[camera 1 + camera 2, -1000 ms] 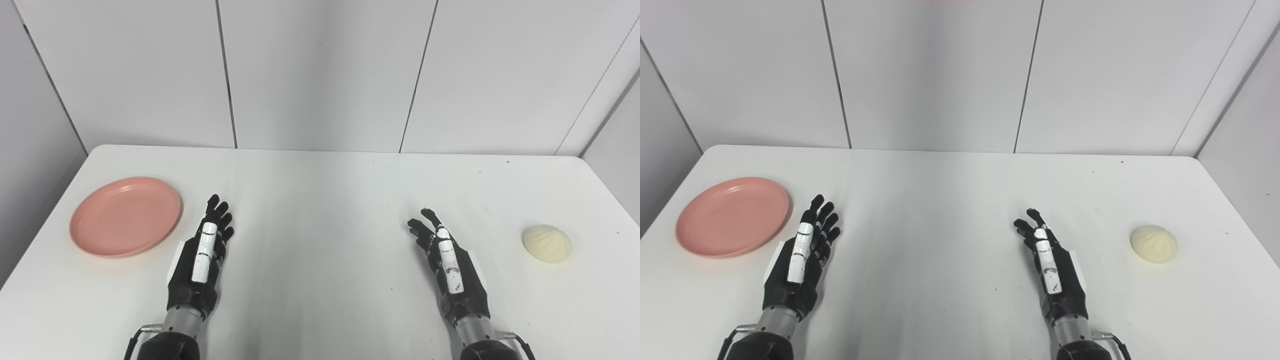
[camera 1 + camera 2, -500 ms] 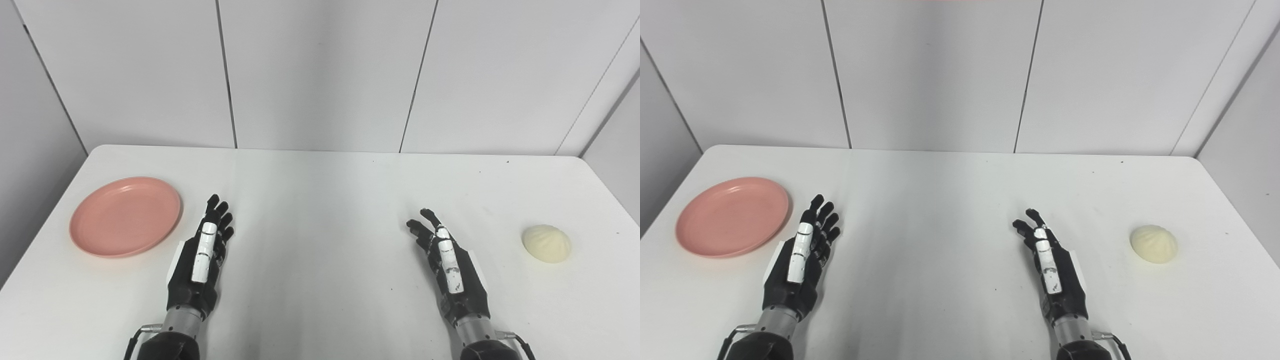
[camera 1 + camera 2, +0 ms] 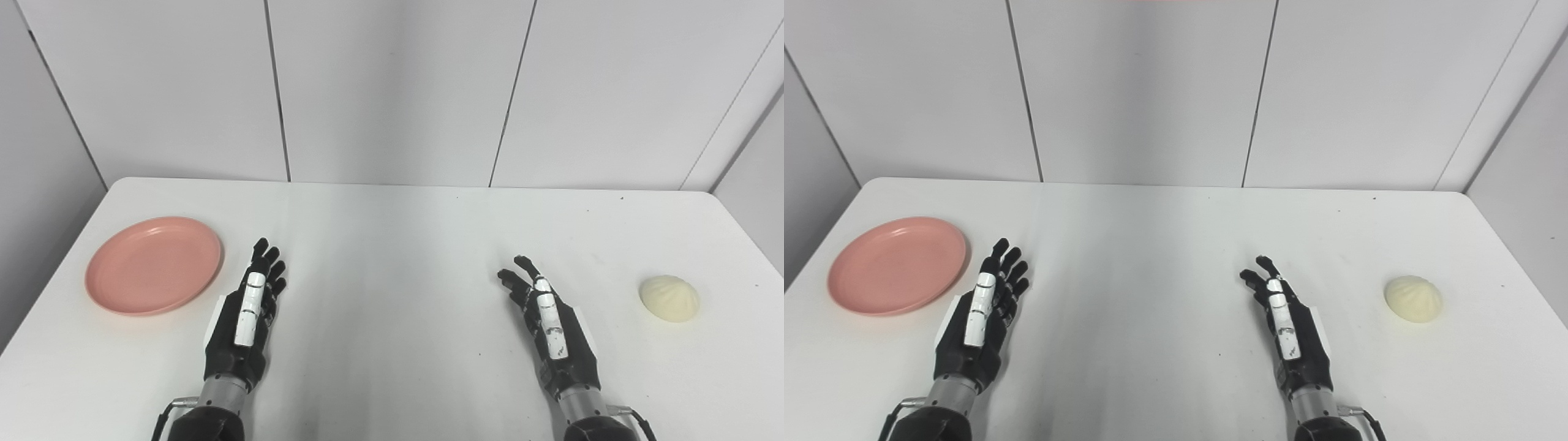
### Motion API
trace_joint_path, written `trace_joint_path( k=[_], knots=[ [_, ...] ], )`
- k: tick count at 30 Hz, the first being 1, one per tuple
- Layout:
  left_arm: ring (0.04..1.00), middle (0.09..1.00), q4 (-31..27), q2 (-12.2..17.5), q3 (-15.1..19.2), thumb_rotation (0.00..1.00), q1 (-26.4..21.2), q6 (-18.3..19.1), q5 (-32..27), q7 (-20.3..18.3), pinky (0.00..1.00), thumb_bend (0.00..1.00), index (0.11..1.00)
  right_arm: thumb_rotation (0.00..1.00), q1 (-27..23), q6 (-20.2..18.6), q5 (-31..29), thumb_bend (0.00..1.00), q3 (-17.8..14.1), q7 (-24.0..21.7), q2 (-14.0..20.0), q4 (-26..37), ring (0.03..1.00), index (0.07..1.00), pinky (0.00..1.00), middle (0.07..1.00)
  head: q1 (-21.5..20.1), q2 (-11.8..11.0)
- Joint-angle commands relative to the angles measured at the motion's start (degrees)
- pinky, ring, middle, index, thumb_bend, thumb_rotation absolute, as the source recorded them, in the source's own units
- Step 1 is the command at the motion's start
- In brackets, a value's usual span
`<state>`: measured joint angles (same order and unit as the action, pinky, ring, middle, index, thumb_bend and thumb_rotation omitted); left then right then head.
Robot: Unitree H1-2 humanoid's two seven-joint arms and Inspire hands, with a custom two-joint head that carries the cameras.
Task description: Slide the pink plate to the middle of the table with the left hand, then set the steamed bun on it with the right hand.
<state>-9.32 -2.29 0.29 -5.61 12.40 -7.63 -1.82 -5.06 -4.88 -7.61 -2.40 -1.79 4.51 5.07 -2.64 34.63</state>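
Note:
The pink plate (image 3: 154, 264) lies flat and bare near the table's left edge. A pale cream steamed bun (image 3: 669, 297) rests on the table at the far right. My left hand (image 3: 245, 312) hovers low just right of the plate, a short gap from its rim, fingers stretched forward and holding nothing. My right hand (image 3: 551, 324) is right of centre, well left of the bun, fingers spread and slightly curled, also holding nothing.
The white table (image 3: 392, 245) has rounded far corners and a grey panelled wall (image 3: 392, 92) right behind it. Only the plate, the bun and my two hands are on or over the tabletop.

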Motion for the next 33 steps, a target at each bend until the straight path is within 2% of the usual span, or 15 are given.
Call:
trace_joint_path(
  k=[1, 14, 33],
  knots=[
    [0.991, 1.000, -1.86, -0.13, -0.10, 0.90, -2.18, -0.55, -0.36, -0.26, 1.00, 0.70, 1.000, 0.94, -1.77, -0.55, -0.04, 0.79, 0.14, -0.72, 0.24, 1.84, 0.870, 0.882, 0.94, 0.800, 0.01, -0.02],
    [0.991, 1.000, -1.61, -0.22, -0.02, 0.90, -2.24, -0.66, -0.38, -0.23, 1.00, 0.70, 1.000, 0.95, -1.71, -1.87, 0.14, 0.79, 0.29, -0.63, 0.33, 2.63, 0.886, 0.890, 0.95, 0.808, 0.04, -0.12],
    [0.988, 1.000, -1.82, -0.24, 0.01, 0.90, -2.19, -0.50, -0.23, -0.16, 1.00, 0.70, 1.000, 0.94, -1.70, -1.29, -0.02, 0.78, 0.21, -0.77, 0.28, 2.20, 0.880, 0.891, 0.94, 0.803, -0.02, 0.03]
  ],
)
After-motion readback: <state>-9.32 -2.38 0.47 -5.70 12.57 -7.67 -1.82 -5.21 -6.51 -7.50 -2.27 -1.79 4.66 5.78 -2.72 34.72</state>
